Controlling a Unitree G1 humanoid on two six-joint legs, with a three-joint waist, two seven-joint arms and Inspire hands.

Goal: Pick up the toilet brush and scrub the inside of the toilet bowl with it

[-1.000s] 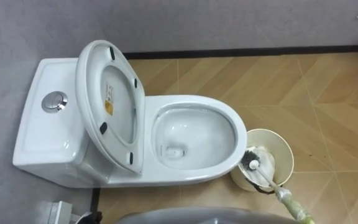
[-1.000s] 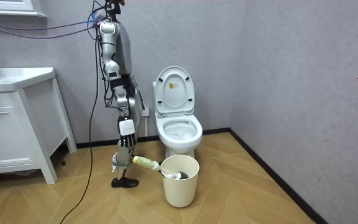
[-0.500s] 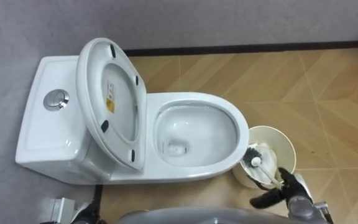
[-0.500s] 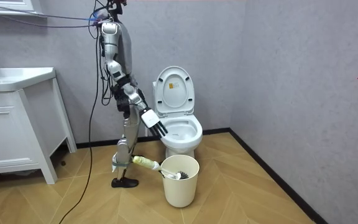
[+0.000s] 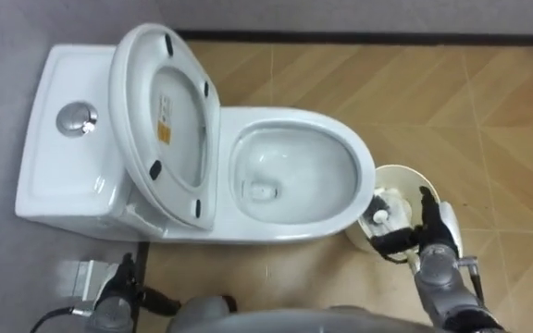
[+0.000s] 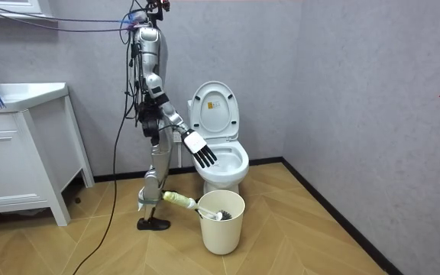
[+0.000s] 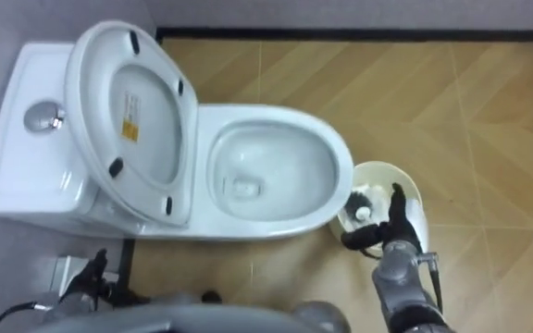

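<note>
Standing side-on to the toilet [image 5: 290, 225], I have its tank at my left and its bowl at my right.

- Toilet: white. The seat and lid [image 5: 163, 139] are tipped up against the tank, and the round flush button [image 5: 74, 118] sits on the tank top. The bowl is uncovered.
- Bucket [image 5: 405, 172]: cream. It stands on the wooden floor [image 5: 489, 120], just beside the front end of the bowl.
- Brush [image 5: 378, 215]: its head is down inside the bucket. In the room view its handle leans out over the rim toward my feet. Neither of my hands is on it.
- Right hand [image 5: 430, 242]: raised at about bowl height, above the bucket. The fingers are spread apart with the thumb pointing toward the bowl, and it holds nothing.
- Left hand [image 5: 118, 294]: low at the lower left edge of the eye views, near the foot of the tank. I cannot tell whether it is spread or closed.
- Sink cabinet [image 6: 14, 160]: white. It stands against the wall at the room view's left, well apart from the toilet.
</note>
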